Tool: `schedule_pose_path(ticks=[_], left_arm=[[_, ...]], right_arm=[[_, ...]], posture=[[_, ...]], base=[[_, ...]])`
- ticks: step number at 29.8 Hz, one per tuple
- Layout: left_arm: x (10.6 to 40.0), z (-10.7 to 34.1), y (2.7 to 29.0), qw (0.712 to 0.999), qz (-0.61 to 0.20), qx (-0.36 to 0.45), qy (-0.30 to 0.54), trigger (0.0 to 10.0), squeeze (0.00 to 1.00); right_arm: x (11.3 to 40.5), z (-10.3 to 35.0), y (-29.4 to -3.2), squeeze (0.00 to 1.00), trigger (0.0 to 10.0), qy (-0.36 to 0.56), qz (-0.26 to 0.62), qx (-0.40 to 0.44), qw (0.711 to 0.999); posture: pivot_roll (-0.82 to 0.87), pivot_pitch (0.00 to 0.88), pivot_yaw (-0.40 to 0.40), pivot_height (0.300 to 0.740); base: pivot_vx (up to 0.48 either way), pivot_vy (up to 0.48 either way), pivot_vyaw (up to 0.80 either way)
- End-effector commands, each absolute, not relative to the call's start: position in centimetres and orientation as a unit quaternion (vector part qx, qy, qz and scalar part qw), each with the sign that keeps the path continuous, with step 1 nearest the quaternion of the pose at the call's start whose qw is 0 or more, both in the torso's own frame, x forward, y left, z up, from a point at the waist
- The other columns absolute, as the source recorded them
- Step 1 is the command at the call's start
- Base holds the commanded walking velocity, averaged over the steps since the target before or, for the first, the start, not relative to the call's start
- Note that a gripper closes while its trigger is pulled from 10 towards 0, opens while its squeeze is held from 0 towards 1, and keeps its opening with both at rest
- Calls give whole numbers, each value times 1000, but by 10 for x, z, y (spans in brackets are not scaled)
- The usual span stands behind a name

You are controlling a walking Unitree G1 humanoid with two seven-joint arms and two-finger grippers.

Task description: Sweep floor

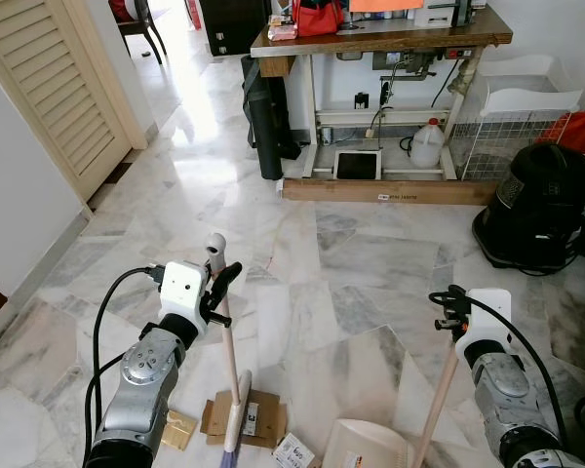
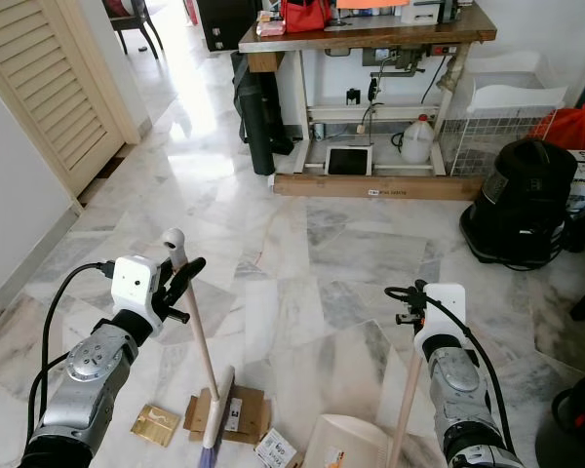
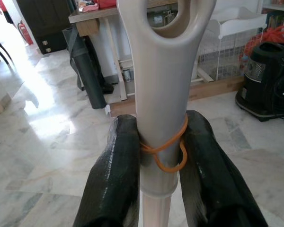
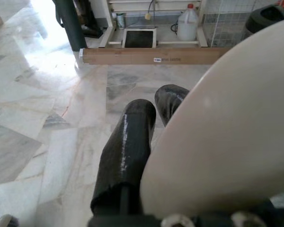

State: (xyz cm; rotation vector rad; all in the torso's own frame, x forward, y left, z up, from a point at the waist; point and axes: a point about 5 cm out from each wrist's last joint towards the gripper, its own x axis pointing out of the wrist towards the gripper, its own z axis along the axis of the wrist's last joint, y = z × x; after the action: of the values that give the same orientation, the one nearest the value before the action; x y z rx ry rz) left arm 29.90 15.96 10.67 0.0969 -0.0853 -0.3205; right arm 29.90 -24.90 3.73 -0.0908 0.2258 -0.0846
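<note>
Left wrist view: left pincer pinches the broom just under its hanging loop, a light, stiff, smooth pole likely to twist; bristles sit on floor litter; right pincer state unclear, at the dustpan pole.

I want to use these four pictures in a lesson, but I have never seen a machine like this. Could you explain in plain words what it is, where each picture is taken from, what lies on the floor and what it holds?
It is a walking humanoid robot with two silver arms, each ending in two black fingers. The two wide pictures come from cameras in its head, looking down at a marble floor. The other two come from cameras on its wrists.

The left gripper is shut on a broom handle; the left wrist view shows the fingers clamping it, with an orange rubber band around it. The right gripper holds the dustpan handle; the cream dustpan rests on the floor.

Near the broom head lie flattened cardboard and small packets.
</note>
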Motion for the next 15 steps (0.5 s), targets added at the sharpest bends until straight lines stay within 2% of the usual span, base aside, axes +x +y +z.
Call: schedule_pose_path(ticks=[1,2,3,4,15], left_arm=[[304,115,164,986,-147,55,-59,10000,0],[304,116,164,986,-145,55,-60,10000,0],[305,116,165,987,-140,57,-62,10000,0],[305,116,166,987,-139,57,-62,10000,0],[304,112,162,986,-152,45,-48,10000,0]], right_arm=[[306,43,-244,0,0,107,-35,-60,992],[306,43,-244,0,0,106,-36,-61,992],[307,44,-242,0,3020,103,-43,-70,991],[308,45,-241,0,10000,101,-44,-74,991],[316,56,-226,0,10000,65,13,-133,989]], posture=[[70,0,109,740],[70,0,109,740],[71,0,107,740],[72,0,107,740],[68,0,99,740]], base=[[0,0,0],[0,0,0],[0,0,0],[0,0,0],[0,0,0]])
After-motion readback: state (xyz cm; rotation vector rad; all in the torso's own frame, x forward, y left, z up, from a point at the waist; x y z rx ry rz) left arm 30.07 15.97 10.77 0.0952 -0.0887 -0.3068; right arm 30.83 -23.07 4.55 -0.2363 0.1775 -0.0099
